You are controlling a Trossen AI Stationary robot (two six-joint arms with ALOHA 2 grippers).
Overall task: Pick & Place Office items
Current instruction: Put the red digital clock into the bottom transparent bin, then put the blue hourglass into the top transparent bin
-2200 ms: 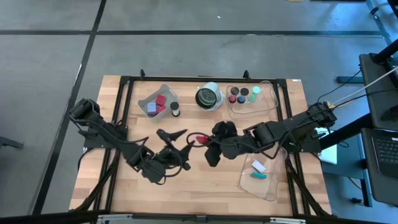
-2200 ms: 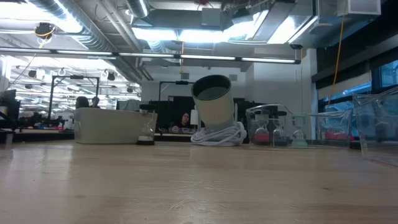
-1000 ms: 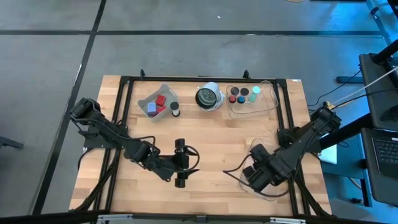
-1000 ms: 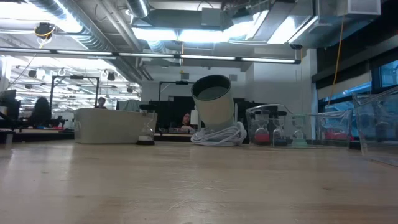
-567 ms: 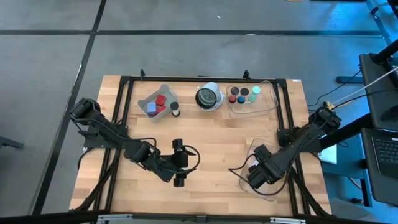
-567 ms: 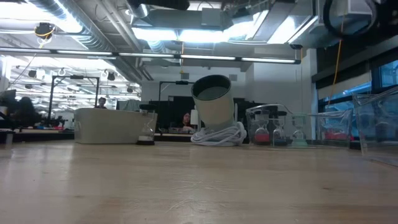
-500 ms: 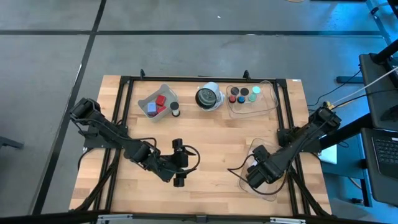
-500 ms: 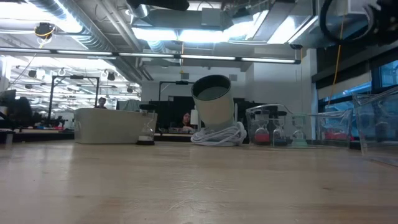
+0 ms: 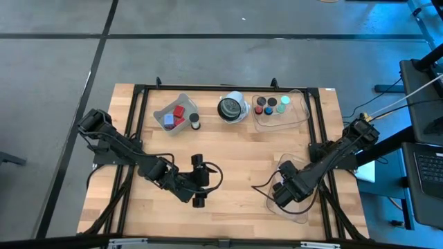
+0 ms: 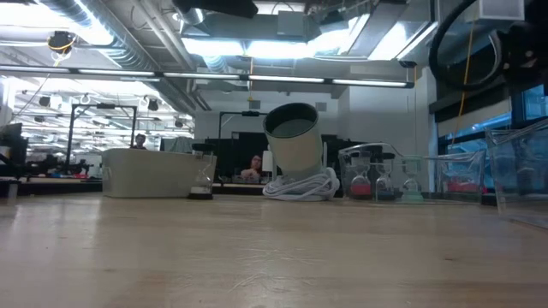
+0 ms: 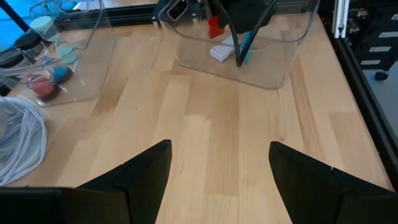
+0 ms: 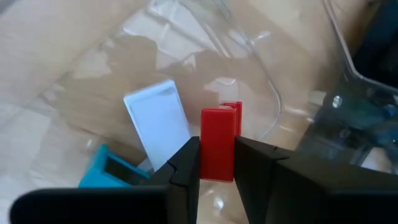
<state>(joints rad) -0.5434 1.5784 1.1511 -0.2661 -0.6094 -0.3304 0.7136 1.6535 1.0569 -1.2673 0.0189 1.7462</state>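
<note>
Red block [image 12: 217, 151] is clamped in the right pincer [image 12: 217, 163] over the clear tray [image 12: 261, 93]; white block [image 12: 157, 122] and teal block [image 12: 107, 170] lie below. Left pincer [image 11: 217, 165] is spread, idle. More blocks are judged left to sort.

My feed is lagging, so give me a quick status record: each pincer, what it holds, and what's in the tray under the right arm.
right pincer: shut on red block, over the clear tray near the table's right front
tray contents: white block, teal block
left pincer: open, empty, over bare table near the middle front
rear trays: not being touched
</note>
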